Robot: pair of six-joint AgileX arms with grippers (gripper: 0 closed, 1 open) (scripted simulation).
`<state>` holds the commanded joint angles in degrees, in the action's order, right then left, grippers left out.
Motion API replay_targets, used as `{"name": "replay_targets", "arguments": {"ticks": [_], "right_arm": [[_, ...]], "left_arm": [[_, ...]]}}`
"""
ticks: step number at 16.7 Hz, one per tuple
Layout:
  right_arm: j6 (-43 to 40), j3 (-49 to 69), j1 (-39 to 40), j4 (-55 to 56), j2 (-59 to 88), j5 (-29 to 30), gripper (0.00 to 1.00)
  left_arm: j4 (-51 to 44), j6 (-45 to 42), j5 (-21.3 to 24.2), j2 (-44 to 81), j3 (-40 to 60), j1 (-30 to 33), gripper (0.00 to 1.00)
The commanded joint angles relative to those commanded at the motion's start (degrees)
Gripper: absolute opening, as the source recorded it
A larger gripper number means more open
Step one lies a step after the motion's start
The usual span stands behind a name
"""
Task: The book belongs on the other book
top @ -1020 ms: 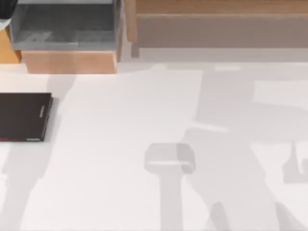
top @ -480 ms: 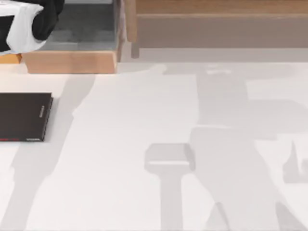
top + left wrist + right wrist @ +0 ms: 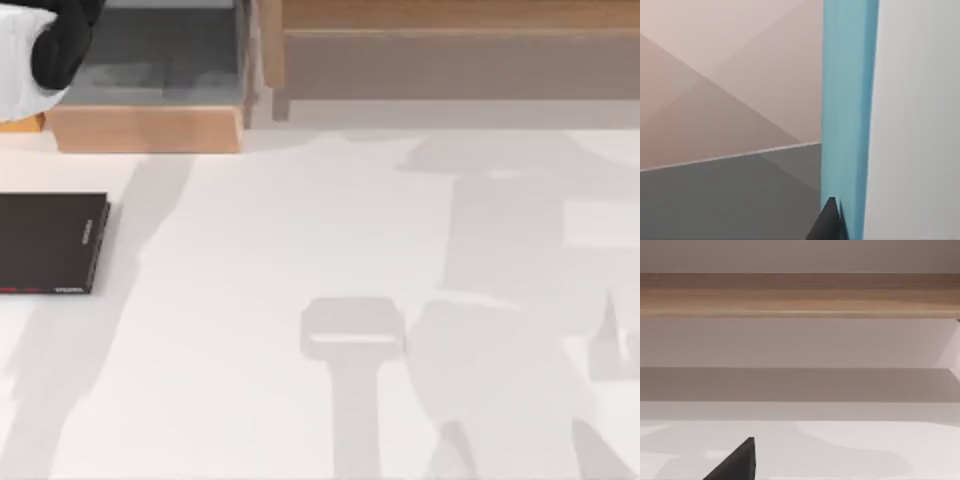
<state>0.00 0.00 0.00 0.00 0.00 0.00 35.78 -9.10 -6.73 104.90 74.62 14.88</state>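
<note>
The book (image 3: 847, 110) stands upright in the left wrist view, showing a teal-blue cover with a white face beside it. A dark part of my left gripper (image 3: 832, 225) lies right against the teal cover, over a grey floor with pinkish walls behind. From above, my left arm (image 3: 45, 45) reaches into the far-left corner over the grey-floored wooden box (image 3: 150, 128). The other book (image 3: 50, 243), flat and black with pale spine lettering, lies at the table's left edge. My right gripper (image 3: 740, 462) hovers low over the white table, facing the wooden shelf.
A long wooden shelf (image 3: 450, 40) runs along the back of the table and also appears as the wooden shelf (image 3: 800, 295) ahead in the right wrist view. The white tabletop (image 3: 300, 230) carries the arms' shadows.
My left arm came into the far-left corner over the wooden box, then drew back slightly to the left. The shadows on the right side of the table shifted. The black book stayed put.
</note>
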Motion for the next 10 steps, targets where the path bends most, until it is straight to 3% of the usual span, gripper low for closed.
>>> {"name": "replay_targets", "arguments": {"ticks": [5,10], "right_arm": [[0.0,0.0,0.0,0.0,0.0,0.0,1.00],[0.0,0.0,0.0,0.0,0.0,0.0,1.00]], "left_arm": [[3.7,-22.1,11.5,-15.1,-12.1,-2.6,0.00],[5.2,-50.5,19.3,-26.7,-27.2,-10.7,0.00]]}}
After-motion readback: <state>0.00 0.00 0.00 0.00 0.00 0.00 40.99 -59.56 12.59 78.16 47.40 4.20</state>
